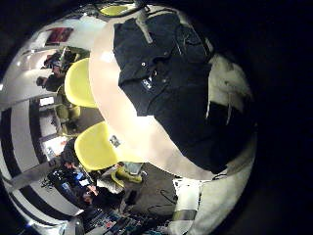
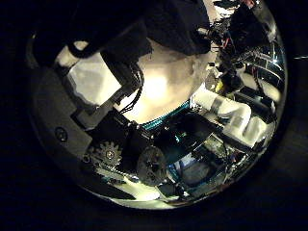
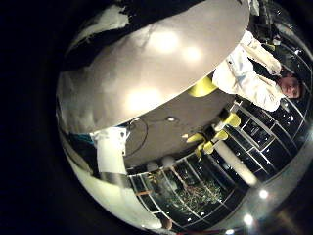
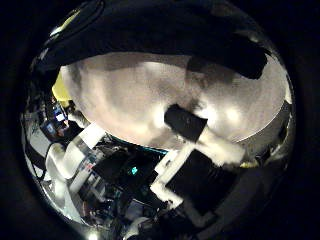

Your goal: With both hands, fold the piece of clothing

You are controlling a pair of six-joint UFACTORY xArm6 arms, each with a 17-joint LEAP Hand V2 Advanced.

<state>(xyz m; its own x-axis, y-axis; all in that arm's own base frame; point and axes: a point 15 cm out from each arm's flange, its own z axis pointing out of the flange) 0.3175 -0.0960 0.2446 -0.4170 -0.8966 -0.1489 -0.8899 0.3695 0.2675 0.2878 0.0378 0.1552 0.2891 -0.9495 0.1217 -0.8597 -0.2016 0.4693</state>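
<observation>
Dark shirt spread on the round bench, both hands lifted clear

The shirt lies mostly flat on the bench, one edge near the rim. The left hand holds nothing, its fingers loosely extended. The right hand is also empty, with relaxed fingers above bare benchtop beside the cloth

Round tan tabletop, pale wood-look w/ glossy sheen; ceiling lights reflect off it in the right palm views. Two yellow chairs sit just beside the table's curved edge, one next to the other, seats tucked toward the rim. More yellow chairs stand farther off, beyond the opposite edge of the table. Dark floor under the chairs. Bkgd: office room, desks & shelving, too small to tell details.
</observation>
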